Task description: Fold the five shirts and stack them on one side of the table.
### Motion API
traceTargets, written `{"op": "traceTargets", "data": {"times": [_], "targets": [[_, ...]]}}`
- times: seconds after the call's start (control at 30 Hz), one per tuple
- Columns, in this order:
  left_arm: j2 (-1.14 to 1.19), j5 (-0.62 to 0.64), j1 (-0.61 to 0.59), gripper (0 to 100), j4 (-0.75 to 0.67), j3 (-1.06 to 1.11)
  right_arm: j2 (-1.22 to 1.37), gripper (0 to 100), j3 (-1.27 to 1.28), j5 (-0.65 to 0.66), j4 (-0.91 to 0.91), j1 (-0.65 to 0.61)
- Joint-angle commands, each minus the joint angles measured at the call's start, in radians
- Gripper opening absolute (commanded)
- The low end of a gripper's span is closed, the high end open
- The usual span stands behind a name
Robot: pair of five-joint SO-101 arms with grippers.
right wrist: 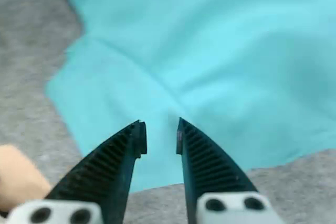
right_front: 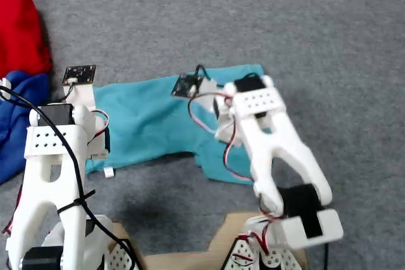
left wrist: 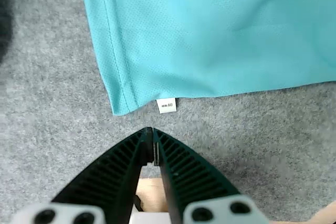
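Note:
A teal shirt point(right_front: 152, 124) lies flat on the grey table, spread sideways with one sleeve point(right_front: 221, 164) sticking out toward the front. In the left wrist view my left gripper point(left wrist: 152, 132) is shut, over bare table just short of the shirt's hem corner point(left wrist: 122, 106) and its small white tag point(left wrist: 167, 105). The left arm point(right_front: 57, 137) stands at the shirt's left end. My right gripper point(right wrist: 159, 129) is open a little with nothing between its fingers, hovering over the teal shirt point(right wrist: 210, 40) near the sleeve. The right arm point(right_front: 266, 124) covers the shirt's right part.
A red shirt point(right_front: 19, 23) is heaped at the back left, with a blue shirt point(right_front: 16, 118) bunched in front of it beside the left arm. A tan board point(right_front: 183, 258) lies at the front edge between the arm bases. Bare grey table point(right_front: 335, 49) stretches to the right and back.

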Motion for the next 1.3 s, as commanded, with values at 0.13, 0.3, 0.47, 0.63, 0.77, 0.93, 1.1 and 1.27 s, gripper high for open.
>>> {"op": "traceTargets", "data": {"times": [0.13,0.3,0.47,0.63,0.77,0.93,1.1,1.27], "targets": [[-0.022,0.002,0.006,2,-0.012,-0.008,0.259,10.4,-0.317,0.018,-0.035,0.081],[-0.022,0.002,0.003,2,-0.04,-0.002,0.423,10.4,-0.642,0.02,0.041,0.087],[-0.022,0.002,0.003,2,-0.04,-0.006,0.67,10.4,-0.921,0.02,0.127,0.091],[-0.022,0.002,0.003,2,-0.04,-0.002,0.889,10.2,-1.178,0.015,0.227,0.087],[-0.022,0.002,0.003,2,-0.04,0.0,1.02,6.6,-1.374,0.014,0.316,0.094],[-0.022,0.002,0.003,2,-0.04,0.0,1.13,0.6,-1.613,0.012,0.411,0.114],[-0.022,0.002,0.003,2,-0.037,0.0,1.176,0.5,-1.817,0.012,0.491,0.117],[-0.022,0.002,0.003,2,-0.034,0.0,1.176,0.5,-1.873,0.012,0.497,0.119]]}}
